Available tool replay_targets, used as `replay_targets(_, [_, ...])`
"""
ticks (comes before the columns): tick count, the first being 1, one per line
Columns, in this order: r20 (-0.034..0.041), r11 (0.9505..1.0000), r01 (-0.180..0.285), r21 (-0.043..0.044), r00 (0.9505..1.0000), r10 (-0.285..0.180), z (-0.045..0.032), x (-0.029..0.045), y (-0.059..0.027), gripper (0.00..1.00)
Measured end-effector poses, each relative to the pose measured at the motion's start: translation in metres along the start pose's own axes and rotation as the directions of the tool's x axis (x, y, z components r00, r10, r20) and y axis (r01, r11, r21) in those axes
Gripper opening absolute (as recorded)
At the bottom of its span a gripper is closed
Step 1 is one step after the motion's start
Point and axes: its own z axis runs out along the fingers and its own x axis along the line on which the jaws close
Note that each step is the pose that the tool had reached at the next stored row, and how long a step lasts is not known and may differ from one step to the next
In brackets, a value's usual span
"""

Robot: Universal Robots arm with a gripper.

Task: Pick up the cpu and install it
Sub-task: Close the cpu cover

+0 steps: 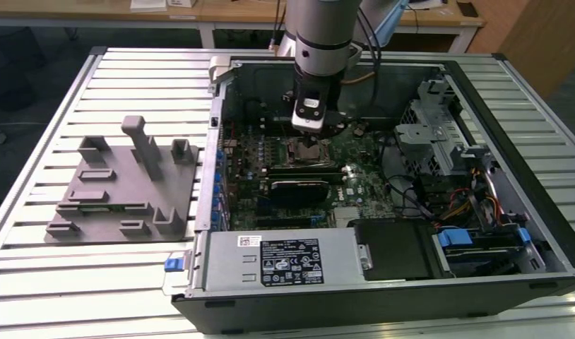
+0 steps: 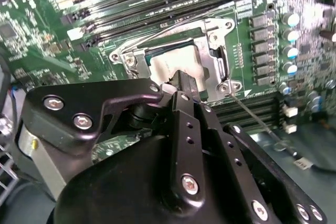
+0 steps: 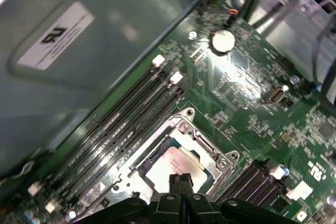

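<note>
The computer case (image 1: 513, 106) lies on its side on the slatted surface (image 1: 80, 282) with its open side up. This turns the motherboard (image 3: 247, 103) to face the arm, so the tool (image 1: 309, 138) can reach it from straight above.

The cpu (image 3: 169, 166) lies flat in the socket (image 3: 210, 148), silvery plate upward, boxed in by the metal frame beside the memory slots (image 3: 121, 124). Judging by how squarely it sits inside the frame, it is already placed.

In both wrist views the tool (image 3: 180, 182) hangs right over the chip's near edge. Its 2 fingers are pressed together with nothing between them, so it carries nothing. Whether the tips touch the cpu (image 2: 168, 64) or hover just above it, I cannot tell.

A thin wire lever (image 2: 252, 116) slants out from the socket corner, apparently unlatched, which would leave the frame open for the chip. The grey fixture (image 1: 118, 191) stands well apart, at the exterior view's left.
</note>
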Motion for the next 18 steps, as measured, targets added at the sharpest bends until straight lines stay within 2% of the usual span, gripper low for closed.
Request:
replay_targets(5, [-0.0014, 0.9960, 0.090, 0.0020, 0.9960, -0.090, 0.0002, 0.0000, 0.0000, 0.11])
replay_targets(9, [-0.0037, 0.9867, 0.163, 0.0024, 0.9867, -0.163, 0.0003, 0.0000, 0.0000, 0.11])
replay_targets(13, [-0.0059, 0.9725, 0.233, 0.0025, 0.9725, -0.233, 0.0005, 0.0000, 0.0000, 0.11])
replay_targets(18, [-0.0088, 0.9471, 0.321, 0.0024, 0.9471, -0.321, 0.0008, 0.0000, 0.0000, 0.11])
